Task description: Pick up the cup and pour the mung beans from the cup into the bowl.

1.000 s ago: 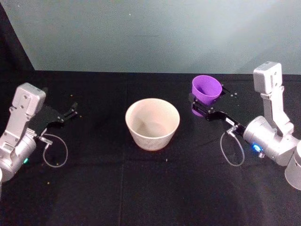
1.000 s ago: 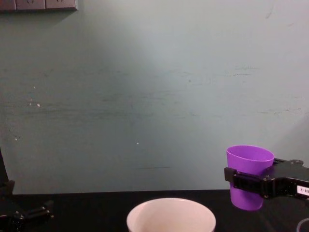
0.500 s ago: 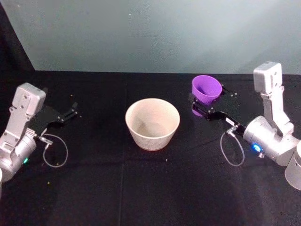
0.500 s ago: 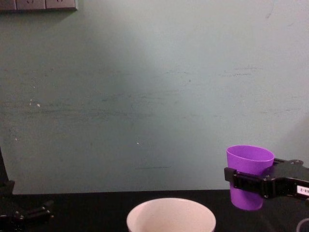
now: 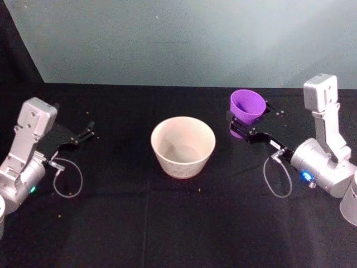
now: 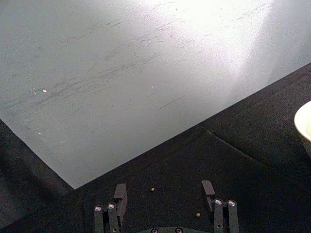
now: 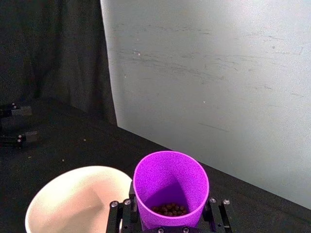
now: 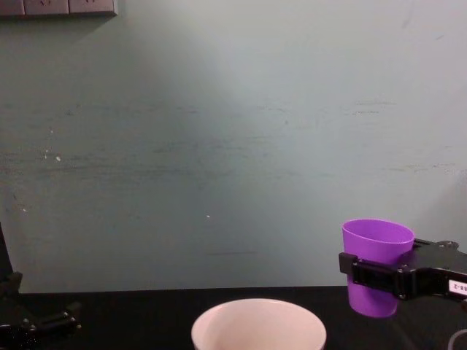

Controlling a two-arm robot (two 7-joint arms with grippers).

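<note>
Nothing moved: right claw (image 5: 240, 124) pinches the upright cup (image 5: 247, 105), beans (image 7: 169, 209) inside, beside the bowl (image 5: 183, 163); left claw (image 6: 164, 185) idles spread.

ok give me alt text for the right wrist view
The right gripper holds an upright purple cup with a few dark beans at its bottom, next to an empty white bowl on a black table, with a pale wall behind.

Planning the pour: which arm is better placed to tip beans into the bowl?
Right. The right end effector grips the purple cup, mung beans inside, just beside the white bowl. The left end effector sits open, across the bowl.
</note>
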